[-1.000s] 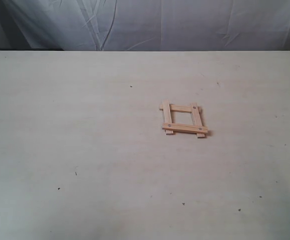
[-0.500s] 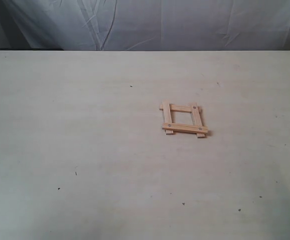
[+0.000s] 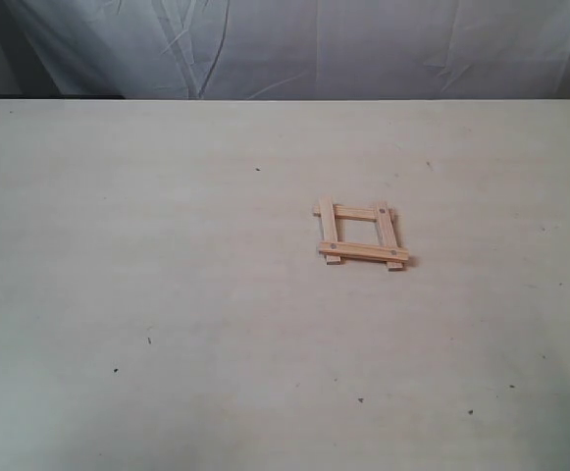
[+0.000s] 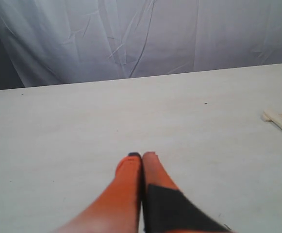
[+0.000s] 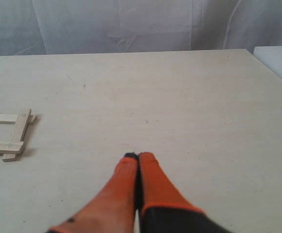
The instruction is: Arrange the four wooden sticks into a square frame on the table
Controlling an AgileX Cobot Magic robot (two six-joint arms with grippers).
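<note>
The four wooden sticks lie as a small square frame (image 3: 361, 235) on the table (image 3: 167, 275), right of centre in the exterior view, ends overlapping at the corners. A corner of the frame (image 4: 281, 121) shows at the edge of the left wrist view, and half of the frame (image 5: 7, 133) shows in the right wrist view. My left gripper (image 4: 141, 155) is shut with nothing in it, well away from the frame. My right gripper (image 5: 138, 156) is also shut and empty, apart from the frame. Neither arm shows in the exterior view.
A wrinkled white cloth backdrop (image 3: 314, 49) hangs behind the table's far edge. Tiny dark specks dot the tabletop. A white surface (image 5: 279, 60) sits past the table's corner in the right wrist view.
</note>
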